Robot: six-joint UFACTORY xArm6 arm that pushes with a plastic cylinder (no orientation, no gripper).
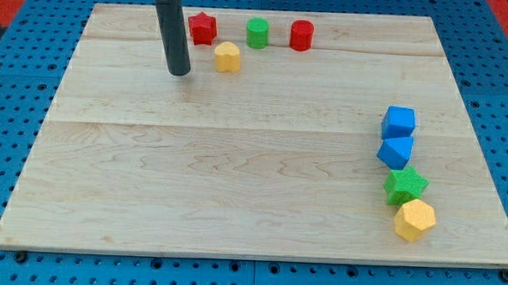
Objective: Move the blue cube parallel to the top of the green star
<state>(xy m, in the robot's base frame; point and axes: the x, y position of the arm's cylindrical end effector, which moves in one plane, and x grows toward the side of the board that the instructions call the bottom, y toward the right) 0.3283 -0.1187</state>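
Note:
The blue cube sits near the view's right edge of the wooden board. Just below it lies a second blue block, wedge-like in shape. The green star lies below that, touching a yellow hexagonal block at the view's bottom right. These blocks form a near-vertical column. My tip rests on the board at the view's upper left, far from the blue cube and green star, just left of a yellow block.
A red star, a green cylinder and a red cylinder stand in a row along the view's top. The board lies on a blue pegboard surface.

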